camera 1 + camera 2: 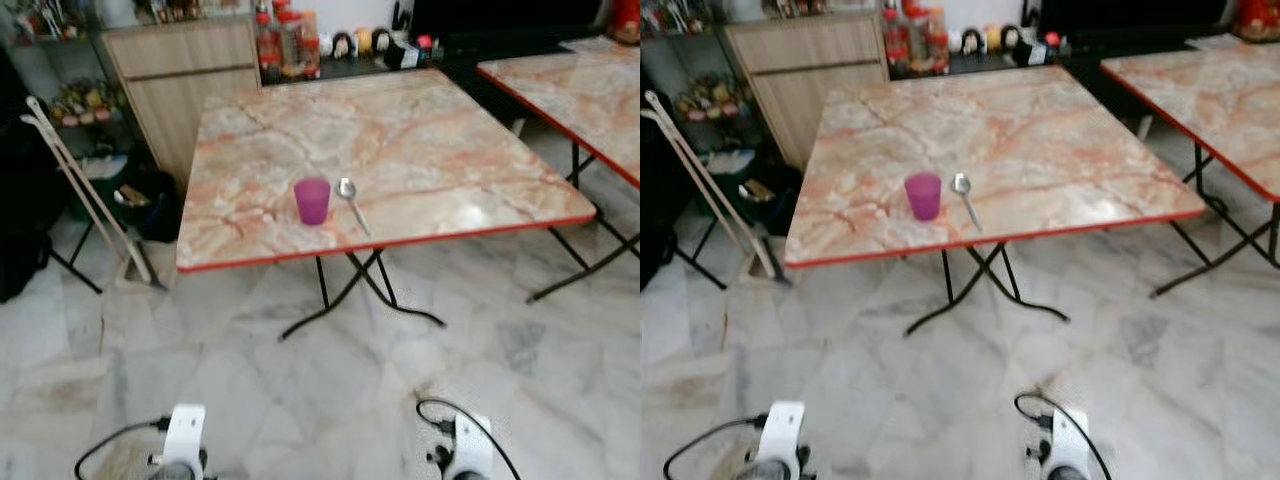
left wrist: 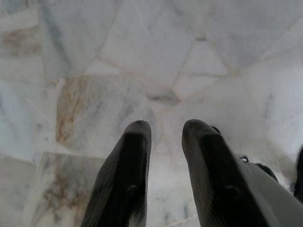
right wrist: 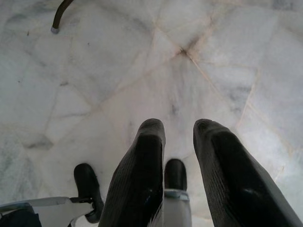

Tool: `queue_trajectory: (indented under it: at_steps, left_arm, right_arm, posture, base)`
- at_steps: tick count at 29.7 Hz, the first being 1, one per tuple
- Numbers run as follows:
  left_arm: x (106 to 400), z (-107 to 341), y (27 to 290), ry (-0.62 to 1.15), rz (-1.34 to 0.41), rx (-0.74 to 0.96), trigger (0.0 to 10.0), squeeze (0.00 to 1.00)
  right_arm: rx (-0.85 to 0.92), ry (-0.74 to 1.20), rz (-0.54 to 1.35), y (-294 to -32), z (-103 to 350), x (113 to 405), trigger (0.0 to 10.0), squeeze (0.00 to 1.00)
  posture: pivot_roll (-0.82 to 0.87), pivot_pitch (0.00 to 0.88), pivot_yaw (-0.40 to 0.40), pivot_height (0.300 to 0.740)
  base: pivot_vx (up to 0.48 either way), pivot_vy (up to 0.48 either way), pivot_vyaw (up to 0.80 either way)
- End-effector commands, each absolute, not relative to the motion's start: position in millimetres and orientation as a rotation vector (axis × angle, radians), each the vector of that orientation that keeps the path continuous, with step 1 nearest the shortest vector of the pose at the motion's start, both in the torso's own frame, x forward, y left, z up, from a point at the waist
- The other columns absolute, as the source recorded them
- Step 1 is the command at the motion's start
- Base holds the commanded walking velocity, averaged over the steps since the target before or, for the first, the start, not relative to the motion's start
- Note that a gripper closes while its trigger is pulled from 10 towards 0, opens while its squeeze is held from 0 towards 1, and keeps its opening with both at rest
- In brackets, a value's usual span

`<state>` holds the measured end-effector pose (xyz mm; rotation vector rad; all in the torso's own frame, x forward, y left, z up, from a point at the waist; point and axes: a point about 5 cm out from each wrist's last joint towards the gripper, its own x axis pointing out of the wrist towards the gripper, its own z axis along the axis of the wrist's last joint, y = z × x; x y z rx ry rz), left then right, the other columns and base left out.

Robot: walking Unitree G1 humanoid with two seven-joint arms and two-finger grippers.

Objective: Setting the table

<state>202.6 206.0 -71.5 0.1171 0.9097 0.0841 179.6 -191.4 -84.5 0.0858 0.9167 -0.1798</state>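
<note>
A purple plastic cup [image 1: 312,200] stands near the front edge of a marble-patterned folding table [image 1: 400,140] with a red rim. Just to its right lies a metal spoon [image 1: 351,202], bowl away from me. Both arms hang low at the bottom of the head views, well short of the table. My left gripper [image 2: 163,130] points down at the marble floor, fingers slightly apart with nothing between them. My right gripper [image 3: 179,127] hangs the same way over the floor, open and empty.
A second marble table [image 1: 580,85] stands at the right. Behind are a wooden cabinet [image 1: 185,75] and a counter with bottles and jars [image 1: 290,40]. A broom or mop handle [image 1: 85,190] leans at the left. The table's black crossed legs [image 1: 360,290] reach onto the floor.
</note>
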Motion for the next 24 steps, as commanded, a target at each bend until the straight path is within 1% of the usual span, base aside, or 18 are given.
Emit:
queue_trajectory:
  at_steps: [1, 4, 23, 24]
  left_arm:
    - [204.7, -69.9, 208.8, 0.905, 0.093, 0.130, 10.0, 0.00]
    - [204.4, -70.0, 208.9, 0.905, 0.100, 0.123, 10.0, 0.00]
    - [200.7, -72.0, 209.4, 0.914, 0.115, 0.111, 10.0, 0.00]
    - [200.7, -72.0, 209.0, 0.914, 0.115, 0.111, 10.0, 0.00]
  right_arm:
    - [0.071, 0.905, -0.163, -189.2, -82.8, 183.7, 10.0, 0.00]
    - [0.092, 0.907, -0.186, -190.2, -83.0, 183.1, 10.0, 0.00]
    - [0.068, 0.919, -0.173, -190.1, -84.8, 179.5, 10.0, 0.00]
    - [0.052, 0.921, -0.163, -190.0, -84.7, 179.5, 10.0, 0.00]
  posture:
    - [-0.04, 0.000, 0.054, 0.740]
    - [-0.04, 0.000, 0.051, 0.740]
    - [-0.04, 0.000, 0.047, 0.740]
    - [-0.04, 0.000, 0.047, 0.740]
  base:
    - [0.390, 0.000, 0.80]
    - [0.390, 0.000, 0.68]
    - [0.387, 0.000, 0.00]
    - [0.311, 0.000, 0.80]
